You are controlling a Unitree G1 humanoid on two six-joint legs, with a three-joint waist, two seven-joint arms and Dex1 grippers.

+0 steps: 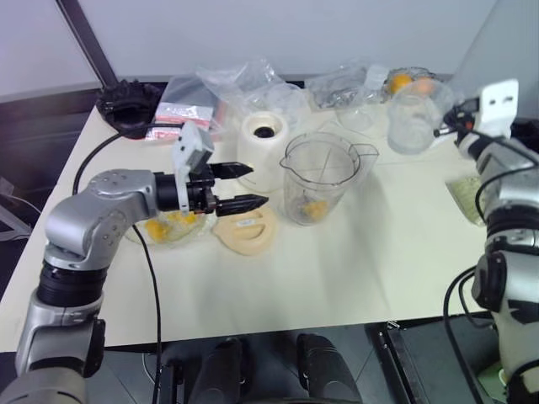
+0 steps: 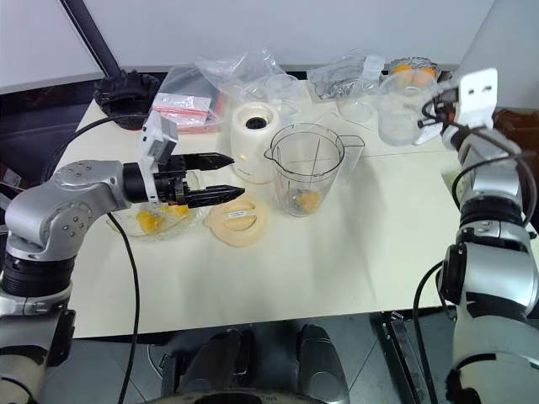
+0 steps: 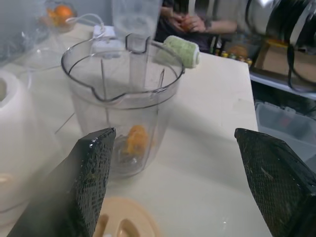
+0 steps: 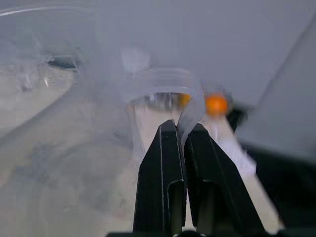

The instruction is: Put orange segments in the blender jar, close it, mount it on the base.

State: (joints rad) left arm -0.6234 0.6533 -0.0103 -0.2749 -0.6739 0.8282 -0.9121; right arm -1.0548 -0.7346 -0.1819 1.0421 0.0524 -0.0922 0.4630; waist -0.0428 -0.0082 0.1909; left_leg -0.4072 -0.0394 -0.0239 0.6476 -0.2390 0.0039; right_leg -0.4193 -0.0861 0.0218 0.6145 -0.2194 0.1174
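Near the middle of the pale table stands the blender jar, upright, spout toward the left, with a few orange segments lying at its bottom by the blades. Just behind it to my left sits the base, cream-white, its dark socket facing up; jar and base are close but I cannot tell whether they touch. The flat pale orange lid lies on the table in front of the base, beside the jar's foot.

My left gripper hangs above the lid, pointing level toward the jar, its two black fingers spread wide apart with nothing between them. Below my left forearm a low glass bowl holds more yellow pieces, near the table's left edge.

My right gripper is raised at the far right of the table, by the clear container there. Its fingers are pressed together, and in the right wrist view a thin strip of clear plastic rises from between the tips; what it belongs to I cannot tell.

Along the far edge lie crumpled plastic bags, a red-and-white packet and a black object at the left corner. The near half of the table, from the lid to the front edge, is bare, as is the stretch right of the jar.
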